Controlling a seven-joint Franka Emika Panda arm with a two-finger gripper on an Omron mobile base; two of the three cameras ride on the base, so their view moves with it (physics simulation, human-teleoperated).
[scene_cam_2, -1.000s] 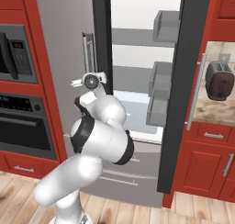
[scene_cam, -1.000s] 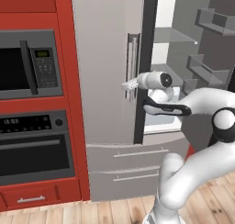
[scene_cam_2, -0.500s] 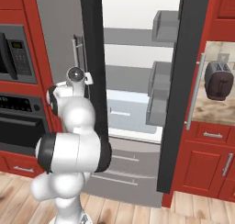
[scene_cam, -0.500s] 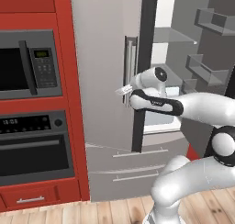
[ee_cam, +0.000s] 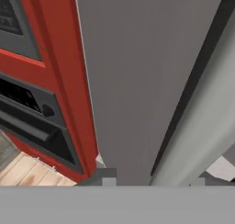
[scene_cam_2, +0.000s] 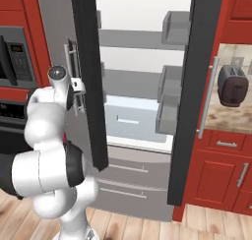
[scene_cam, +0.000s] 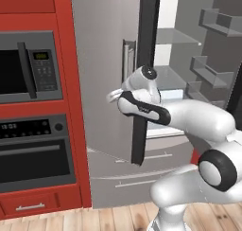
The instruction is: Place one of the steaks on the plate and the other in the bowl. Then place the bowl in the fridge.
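The fridge (scene_cam: 99,59) stands with both doors swung out, grey shelves and a drawer (scene_cam_2: 129,120) showing inside. My gripper (scene_cam: 112,95) hangs in front of the left door, at the lower part of its vertical bar handle (scene_cam: 126,59) and beside the door's dark edge (scene_cam_2: 91,86). In the right base view the gripper (scene_cam_2: 78,86) sits beside that handle (scene_cam_2: 73,67). The hand view faces the flat grey door (ee_cam: 137,81), and the gripper (ee_cam: 153,179) is open with the door's handle between its fingers. The steaks, the plate and the bowl are out of view.
A red cabinet wall with a microwave (scene_cam: 28,66) and a wall oven (scene_cam: 35,154) stands left of the fridge. The open right door (scene_cam_2: 197,86) reaches forward; behind it a toaster (scene_cam_2: 231,85) sits on a counter over red drawers. Wooden floor lies below.
The arm has swung left across the fridge front and the left door stands a little wider. The jaws have spread apart.
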